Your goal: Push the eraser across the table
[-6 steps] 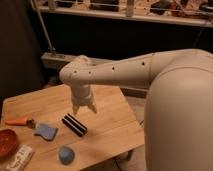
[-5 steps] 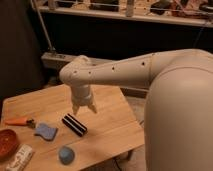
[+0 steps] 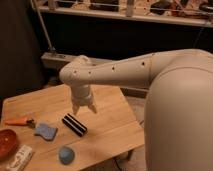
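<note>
The eraser (image 3: 74, 124) is a small black oblong block with pale stripes. It lies at an angle near the middle of the light wooden table (image 3: 112, 117). My gripper (image 3: 84, 108) hangs from the white arm, pointing down, well above and a little to the right of the eraser's far end. I cannot see contact between them.
A flat blue sponge-like piece (image 3: 45, 131) lies left of the eraser, a rounded blue lump (image 3: 66, 154) near the front edge. An orange-handled tool (image 3: 18, 121), a brown bowl (image 3: 7, 142) and a white packet (image 3: 18, 158) sit at the left. The table's right edge is close to my arm.
</note>
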